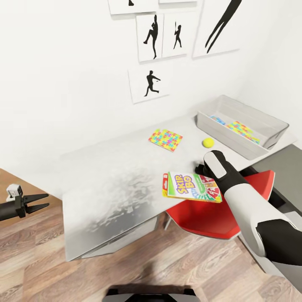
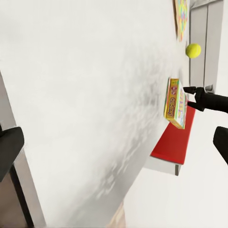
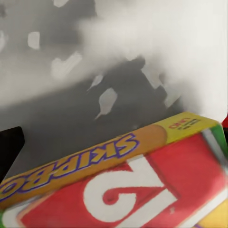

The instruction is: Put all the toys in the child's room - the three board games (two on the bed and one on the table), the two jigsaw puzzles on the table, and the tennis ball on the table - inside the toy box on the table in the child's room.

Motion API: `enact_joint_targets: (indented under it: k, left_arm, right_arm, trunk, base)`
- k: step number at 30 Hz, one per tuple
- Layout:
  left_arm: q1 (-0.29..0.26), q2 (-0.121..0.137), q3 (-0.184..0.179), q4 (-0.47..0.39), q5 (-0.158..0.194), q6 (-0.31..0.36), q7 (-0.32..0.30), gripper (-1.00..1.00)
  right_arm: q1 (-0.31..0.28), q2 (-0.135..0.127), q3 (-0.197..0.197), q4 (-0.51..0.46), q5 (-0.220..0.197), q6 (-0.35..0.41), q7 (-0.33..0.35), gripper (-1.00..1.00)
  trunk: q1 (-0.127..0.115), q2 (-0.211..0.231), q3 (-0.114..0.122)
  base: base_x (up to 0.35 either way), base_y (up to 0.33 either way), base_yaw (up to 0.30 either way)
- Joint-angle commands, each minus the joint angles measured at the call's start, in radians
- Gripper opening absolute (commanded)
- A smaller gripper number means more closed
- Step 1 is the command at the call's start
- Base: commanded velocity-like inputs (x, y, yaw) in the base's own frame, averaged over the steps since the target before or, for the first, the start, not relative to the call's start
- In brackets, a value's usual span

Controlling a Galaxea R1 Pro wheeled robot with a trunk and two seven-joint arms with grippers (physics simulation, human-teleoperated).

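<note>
The green-red-white Skip-Bo board game [image 1: 192, 187] hangs tilted over the table's front edge, with my right gripper [image 1: 200, 170] shut on its far side. The left wrist view also shows that box [image 2: 175, 103] with the right gripper [image 2: 192, 97] against it. The box's lettered face [image 3: 118, 185] is close up in the right wrist view. One jigsaw puzzle [image 1: 165, 139] and the tennis ball [image 1: 208, 142] lie on the table [image 1: 113, 176]. The toy box [image 1: 222, 133] at the far right holds another mosaic puzzle [image 1: 243, 130] and a blue box [image 1: 218, 120]. My left gripper [image 1: 37, 201] is open, left of the table.
A red chair [image 1: 218, 216] sits under the table's front edge, below the held box. Grey drawers [image 1: 121, 241] hang beneath the top. Black sports-silhouette pictures [image 1: 151, 82] are on the white wall behind. Wood-plank floor [image 1: 50, 251] lies in front.
</note>
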Motion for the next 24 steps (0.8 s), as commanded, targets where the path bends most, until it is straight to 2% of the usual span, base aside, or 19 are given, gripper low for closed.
enact_joint_targets:
  k: [1, 24]
  left_arm:
    - [-0.001, 0.0, 0.0, 0.0, -0.001, 0.011, -0.004, 1.0]
    - [-0.001, 0.002, 0.001, 0.0, -0.001, 0.011, -0.004, 1.0]
  right_arm:
    - [0.0, -0.001, 0.006, 0.064, -0.045, -0.007, -0.006, 1.0]
    - [0.0, -0.001, 0.005, 0.064, -0.045, -0.007, -0.006, 1.0]
  trunk:
    - [0.001, -0.001, -0.002]
    - [0.001, -0.001, -0.002]
  base:
    - [-0.001, 0.123, 0.0]
    - [-0.026, 0.06, 0.0]
